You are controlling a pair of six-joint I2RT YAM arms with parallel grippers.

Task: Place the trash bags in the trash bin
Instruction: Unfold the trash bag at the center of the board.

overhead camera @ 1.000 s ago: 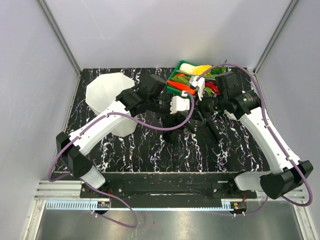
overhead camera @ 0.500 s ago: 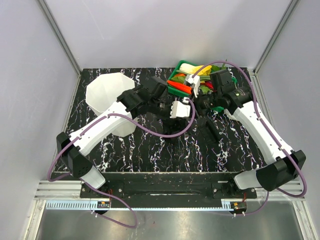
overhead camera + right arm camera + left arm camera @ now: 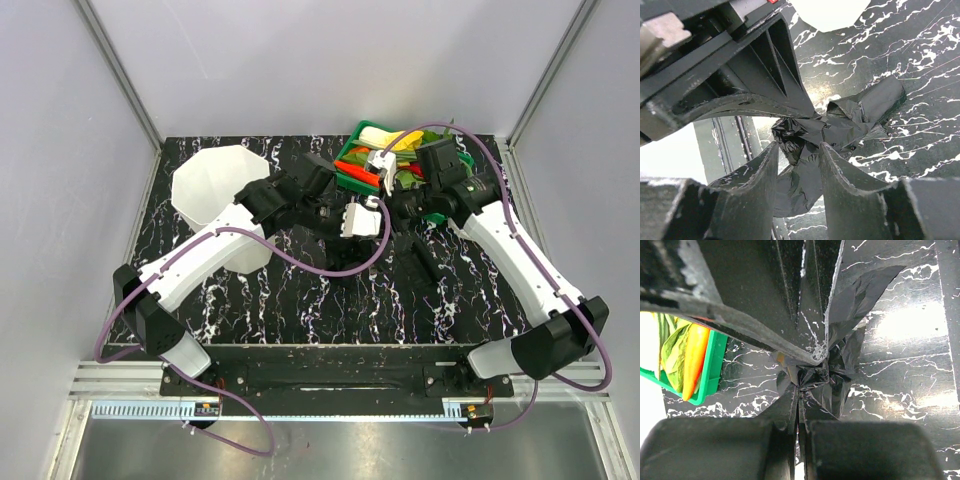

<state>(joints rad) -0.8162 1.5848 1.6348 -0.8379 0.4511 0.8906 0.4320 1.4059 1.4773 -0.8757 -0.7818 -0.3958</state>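
The crumpled black trash bag (image 3: 827, 372) was bunched between the two claws over the middle of the counter (image 3: 300, 300). It was outside the white trash bin (image 3: 210, 185), which stood to its left. The left claw (image 3: 799, 407) was pressed together on a fold of the film. The right claw (image 3: 799, 150) stood apart, its fingers straddling the same bunch from the opposite side. A green tray (image 3: 352, 180) of vegetables sat just behind.
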